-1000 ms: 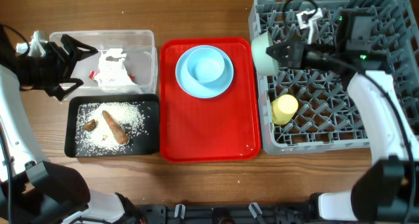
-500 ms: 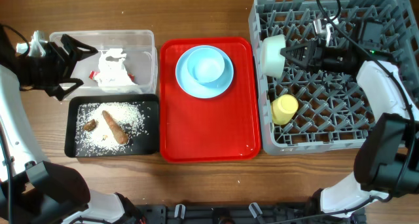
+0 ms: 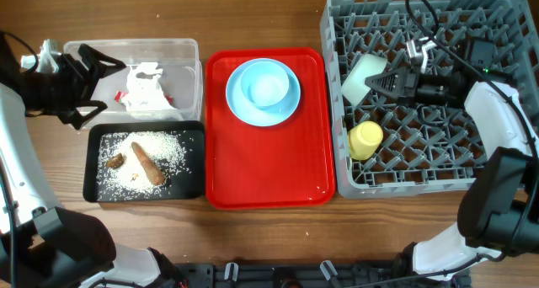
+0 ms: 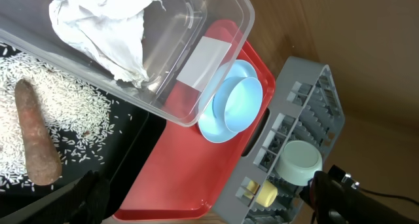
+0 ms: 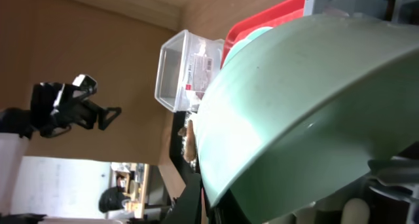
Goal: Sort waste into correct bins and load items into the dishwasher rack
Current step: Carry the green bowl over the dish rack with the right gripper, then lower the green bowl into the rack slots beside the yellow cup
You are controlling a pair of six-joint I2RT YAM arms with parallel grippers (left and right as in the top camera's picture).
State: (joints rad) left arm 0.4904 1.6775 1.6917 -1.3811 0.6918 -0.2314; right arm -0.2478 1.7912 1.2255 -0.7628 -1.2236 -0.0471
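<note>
The mint-green plastic bowl point(image 3: 362, 76), gripped by the closed right end effector point(image 3: 384, 82), is moved from the left wall inward over the large grey plastic dishwasher rack point(image 3: 421, 157) and tilted; release is judged next.

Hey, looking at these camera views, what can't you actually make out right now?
- Right wrist: the mint-green bowl fills the right half of the frame, hiding most of the dishwasher rack.
- Overhead: the red wrapper is too small to read.
- Left wrist: the bottom edge cuts off the fingers of the left gripper.
- Overhead: the light blue bowl covers most of the plate.
</note>
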